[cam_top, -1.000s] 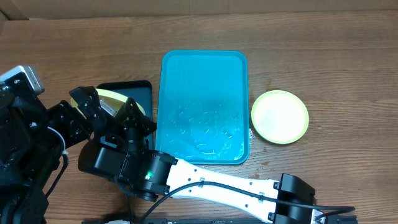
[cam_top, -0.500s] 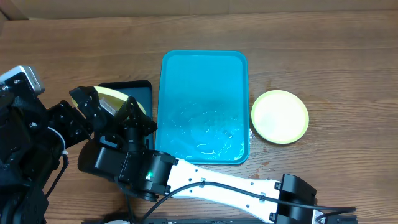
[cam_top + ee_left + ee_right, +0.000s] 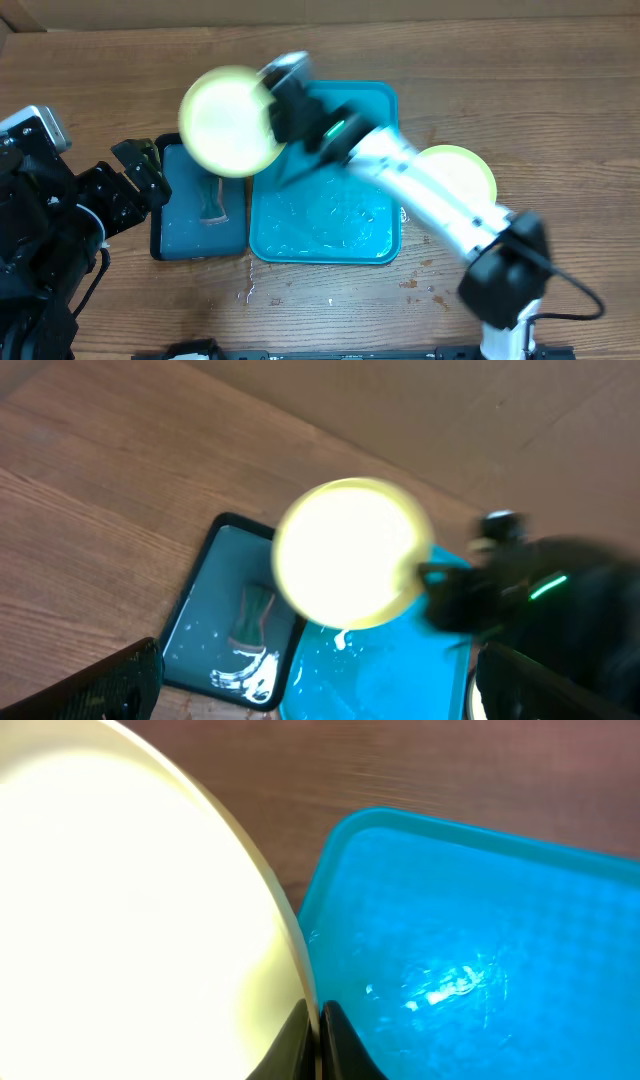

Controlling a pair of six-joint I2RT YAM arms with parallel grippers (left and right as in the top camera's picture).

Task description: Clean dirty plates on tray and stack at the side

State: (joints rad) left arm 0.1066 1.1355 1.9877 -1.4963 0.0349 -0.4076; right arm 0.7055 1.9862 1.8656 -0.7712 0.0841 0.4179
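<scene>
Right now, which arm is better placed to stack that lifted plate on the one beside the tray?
Right. The right end effector pinches the lifted plate by its rim, and the other plate lies on that side of the tray. The left end effector sits open, far across.

A blurred plate (image 3: 350,555) with a yellow-green rim hangs above the wooden table (image 3: 80,510), gripped at its right edge by the dark, blurred right gripper (image 3: 428,574). Below it, 2 trays lie side by side: a wet black tray (image 3: 203,605) and the turquoise tray (image 3: 400,675).
</scene>
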